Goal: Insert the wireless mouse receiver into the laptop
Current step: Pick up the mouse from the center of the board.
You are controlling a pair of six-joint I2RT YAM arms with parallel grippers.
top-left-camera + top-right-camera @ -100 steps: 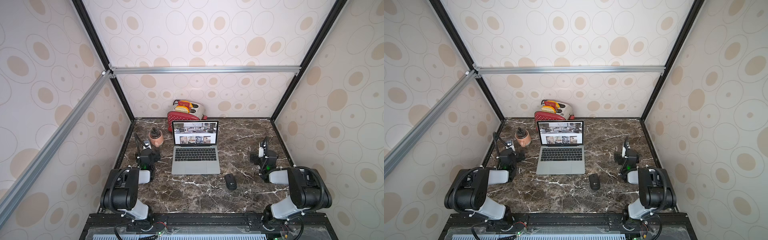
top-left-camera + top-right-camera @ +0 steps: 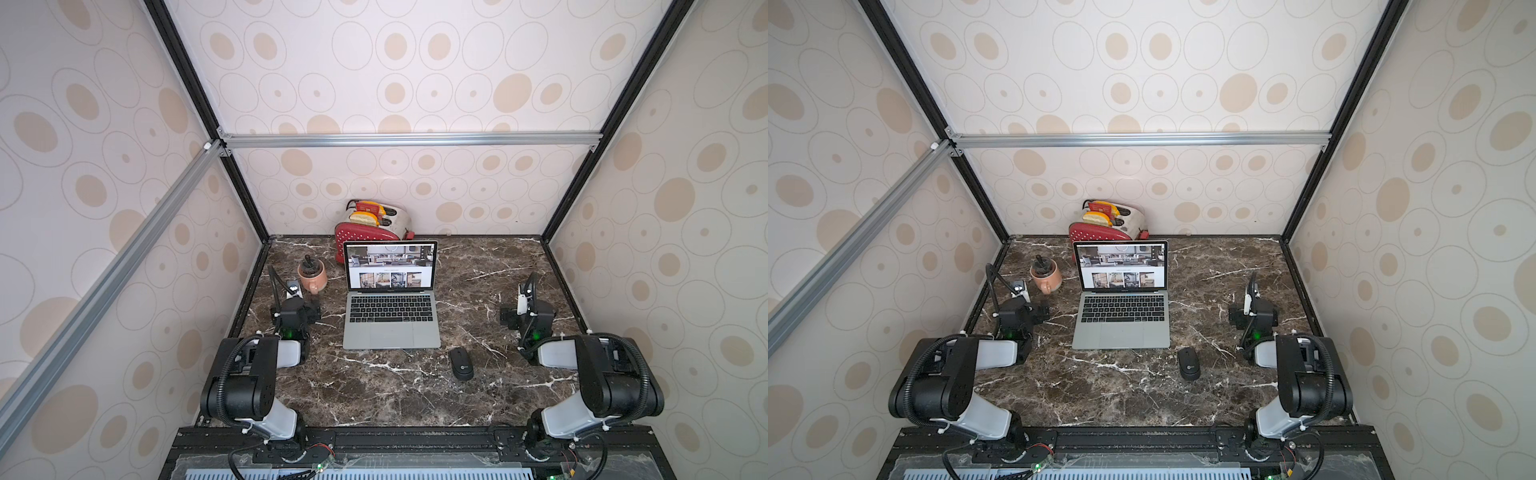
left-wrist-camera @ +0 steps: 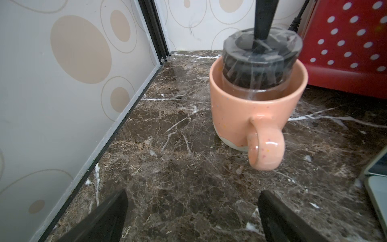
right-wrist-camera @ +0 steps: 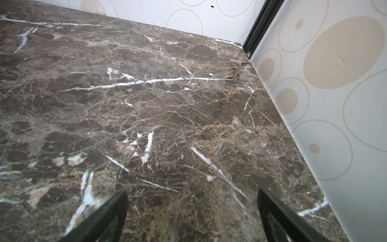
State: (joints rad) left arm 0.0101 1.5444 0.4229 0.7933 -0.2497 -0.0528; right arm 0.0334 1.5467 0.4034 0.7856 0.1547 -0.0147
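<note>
Top views both show the laptop (image 2: 390,320) open in the middle of the surface (image 2: 415,399), screen lit and facing the arms. Neither it nor the arms look any different from half a second back, so I'd say no start has been made. The left tool (image 3: 191,218) hangs with its jaws wide apart and nothing between them, just short of a peach mug (image 3: 251,113). The right tool (image 4: 191,218) is likewise spread and empty, over bare marble near the side wall (image 4: 335,125).

I cannot find the receiver anywhere. It may be stowed in the black mouse (image 2: 461,363), which lies near the laptop's front right corner.

Room is good on the laptop's right flank, with open marble out to the right arm. On its left flank the mug crowds the back, and a red toaster (image 2: 365,237) stands close behind the lid.
</note>
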